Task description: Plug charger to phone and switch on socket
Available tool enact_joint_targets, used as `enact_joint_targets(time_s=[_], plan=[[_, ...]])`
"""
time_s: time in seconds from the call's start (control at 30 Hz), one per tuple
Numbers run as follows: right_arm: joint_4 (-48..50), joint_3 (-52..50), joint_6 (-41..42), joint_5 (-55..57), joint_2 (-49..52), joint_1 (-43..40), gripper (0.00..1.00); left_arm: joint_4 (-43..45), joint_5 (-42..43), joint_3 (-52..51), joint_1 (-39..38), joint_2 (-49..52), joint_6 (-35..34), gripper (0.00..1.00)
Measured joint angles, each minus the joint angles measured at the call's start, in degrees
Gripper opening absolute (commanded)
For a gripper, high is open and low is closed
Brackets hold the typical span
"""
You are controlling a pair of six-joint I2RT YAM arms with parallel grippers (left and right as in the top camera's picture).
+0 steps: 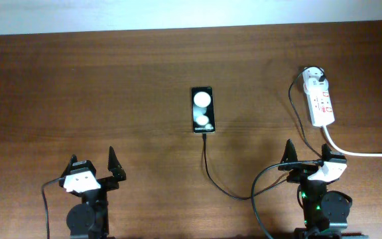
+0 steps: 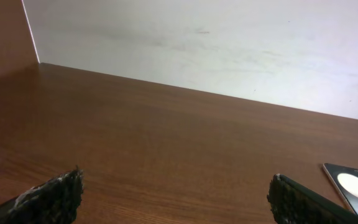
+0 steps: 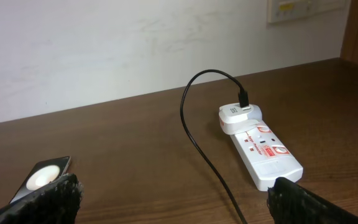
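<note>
The black phone [image 1: 202, 109] lies flat at the table's middle, with two white round reflections. The thin black charger cable [image 1: 212, 174] runs from the phone's near end in a curve toward the right arm, then up to the white adapter [image 1: 314, 81] sitting in the white socket strip [image 1: 321, 106] at the far right. In the right wrist view the cable [image 3: 197, 140] loops into the adapter [image 3: 238, 116] on the strip [image 3: 265, 154]; the phone [image 3: 42, 177] shows at left. My left gripper [image 1: 93, 166] and right gripper [image 1: 306, 156] are open and empty near the front edge.
A thick white cord [image 1: 357, 151] runs from the strip off to the right edge. A white wall [image 2: 229, 43] bounds the table's far side. The phone's corner [image 2: 353, 186] shows at the right of the left wrist view. A wall switch plate [image 3: 300, 9] sits above the strip.
</note>
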Motion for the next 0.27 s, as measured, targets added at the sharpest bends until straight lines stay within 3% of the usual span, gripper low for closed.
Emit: enact_joint_targets(time_s=[0.27], plan=[[0.0,0.0,0.0,0.0,0.0,0.0,0.99,0.0,0.0,0.0,0.0,0.0,0.0,0.99]])
